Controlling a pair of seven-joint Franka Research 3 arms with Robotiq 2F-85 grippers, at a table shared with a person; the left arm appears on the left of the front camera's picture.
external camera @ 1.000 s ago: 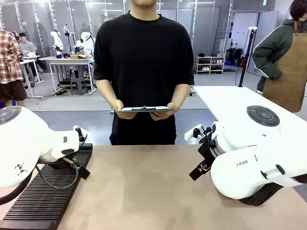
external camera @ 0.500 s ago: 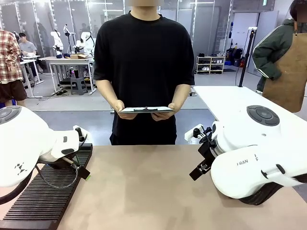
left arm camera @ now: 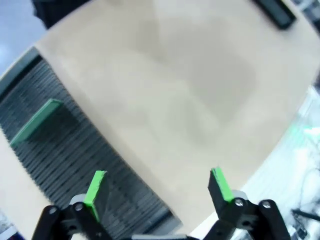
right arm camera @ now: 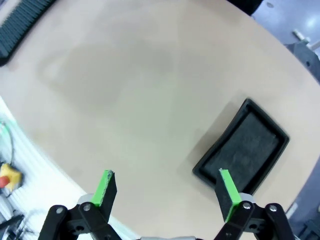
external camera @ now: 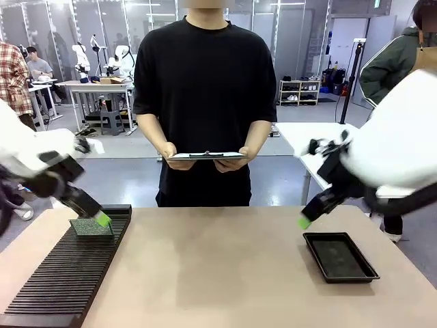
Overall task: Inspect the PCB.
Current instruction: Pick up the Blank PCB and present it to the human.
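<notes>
The PCB [external camera: 90, 227] is a small green board standing on edge in a slot near the far end of the black slotted rack [external camera: 61, 287] at the table's left. My left gripper [external camera: 97, 217] hovers well above and away from it, open and holding nothing. In the left wrist view the PCB [left arm camera: 35, 125] sits in the rack [left arm camera: 75, 155], well off to the left of my left gripper [left arm camera: 157, 185], whose green pads [left arm camera: 95, 187] are spread apart. My right gripper [external camera: 304, 221] hangs open above the table's right side; the right wrist view shows it [right arm camera: 166, 189] wide and empty.
A black rectangular tray [external camera: 339, 257] [right arm camera: 242, 147] lies on the table at the right, also below the right gripper. Across the table a person holds a clipboard [external camera: 207, 156] with both hands. The brown tabletop [external camera: 205, 266] is bare in the middle.
Both arms have swung out of their folded poses. The left gripper is now raised well clear of the PCB; the right arm has lifted, uncovering the black tray.
</notes>
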